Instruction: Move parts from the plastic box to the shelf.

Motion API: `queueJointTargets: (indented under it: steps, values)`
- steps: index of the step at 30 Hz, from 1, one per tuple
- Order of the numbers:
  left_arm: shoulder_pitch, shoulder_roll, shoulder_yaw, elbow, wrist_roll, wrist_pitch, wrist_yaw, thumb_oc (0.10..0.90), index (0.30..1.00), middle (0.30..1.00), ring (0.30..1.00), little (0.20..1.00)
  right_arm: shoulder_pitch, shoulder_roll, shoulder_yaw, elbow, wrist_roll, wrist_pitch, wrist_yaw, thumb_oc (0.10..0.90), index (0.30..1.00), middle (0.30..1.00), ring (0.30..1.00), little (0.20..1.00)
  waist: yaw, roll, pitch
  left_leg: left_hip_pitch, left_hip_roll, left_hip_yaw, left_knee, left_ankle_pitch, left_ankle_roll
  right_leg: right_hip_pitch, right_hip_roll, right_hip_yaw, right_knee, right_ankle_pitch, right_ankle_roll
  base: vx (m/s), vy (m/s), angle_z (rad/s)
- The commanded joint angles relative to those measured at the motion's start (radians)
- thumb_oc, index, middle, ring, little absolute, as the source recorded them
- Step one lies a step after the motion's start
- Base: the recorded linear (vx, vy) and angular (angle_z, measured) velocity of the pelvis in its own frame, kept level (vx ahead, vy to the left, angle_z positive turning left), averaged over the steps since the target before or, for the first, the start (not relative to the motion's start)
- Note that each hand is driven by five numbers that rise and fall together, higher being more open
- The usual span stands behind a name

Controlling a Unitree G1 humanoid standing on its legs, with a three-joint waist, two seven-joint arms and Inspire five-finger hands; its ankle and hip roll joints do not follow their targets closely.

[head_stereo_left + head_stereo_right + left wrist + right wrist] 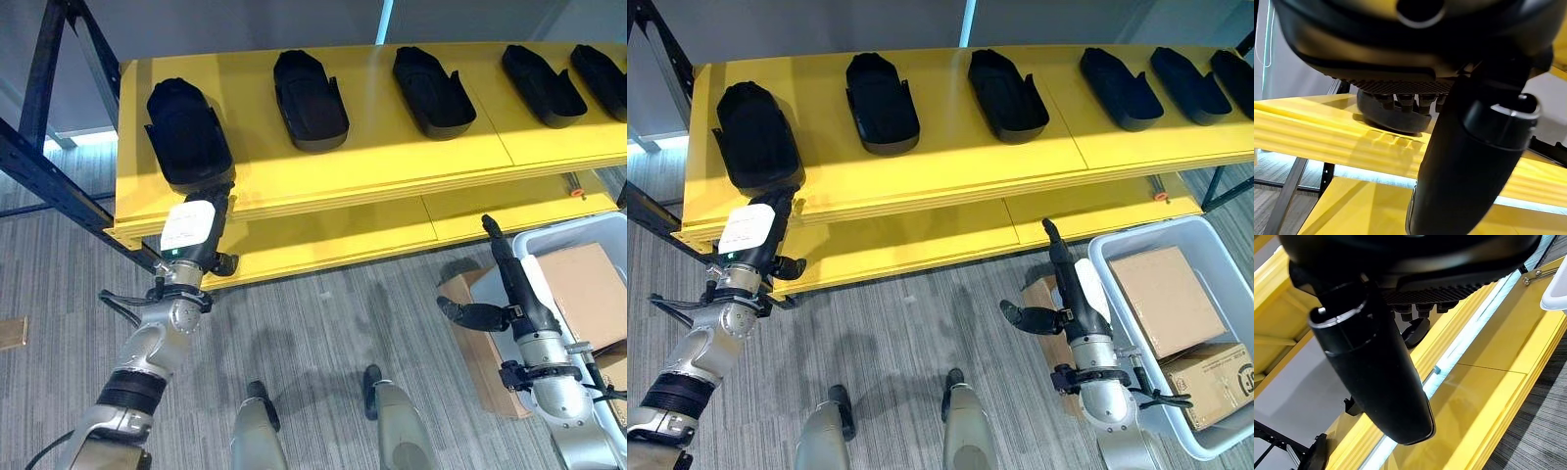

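Note:
Several black molded parts lie in a row on the yellow shelf's top board (382, 157). The leftmost part (186, 132) sits at the board's front left corner. My left hand (191, 230) reaches up to it with straight fingers (1400, 100) at its front edge and the thumb (1474, 147) held apart. My right hand (1073, 294) hangs open and empty by the left wall of the pale plastic box (1146, 235), fingers pointing towards the shelf and thumb (1376, 362) spread to the side.
Two cardboard boxes (1166, 299) lie inside the plastic box. A brown cardboard piece (480, 343) lies on the carpet beside it. The shelf's lower yellow board (333, 235) juts out below the top one. A dark steel frame (49, 176) stands at the left.

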Motion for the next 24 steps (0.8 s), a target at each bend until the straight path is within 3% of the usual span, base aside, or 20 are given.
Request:
queueJointTargets:
  steps: [1, 24]
  values:
    - [-0.115, 0.022, -0.023, -0.004, 0.028, -0.017, 0.078, 0.9, 1.0, 1.0, 1.0, 1.0, -0.029, -0.044, -0.082, -0.093, 0.039, -0.091, -0.051, 0.9, 1.0, 1.0, 1.0, 1.0, -0.009, -0.005, -0.088, 0.01, 0.028, -0.003, -0.031, -0.01, 0.007, 0.052, 0.002, -0.023, -0.024, -0.036, -0.016, 0.0, 0.0, 0.0]
    - [-0.177, 0.043, -0.055, 0.101, 0.007, -0.001, 0.091, 0.9, 1.0, 1.0, 1.0, 1.0, -0.027, -0.055, -0.071, -0.099, 0.045, -0.101, -0.053, 0.9, 1.0, 1.0, 1.0, 1.0, -0.014, -0.006, -0.077, -0.006, 0.029, -0.004, -0.011, -0.012, 0.009, 0.03, 0.002, -0.014, 0.001, -0.037, -0.016, 0.0, 0.001, -0.01]
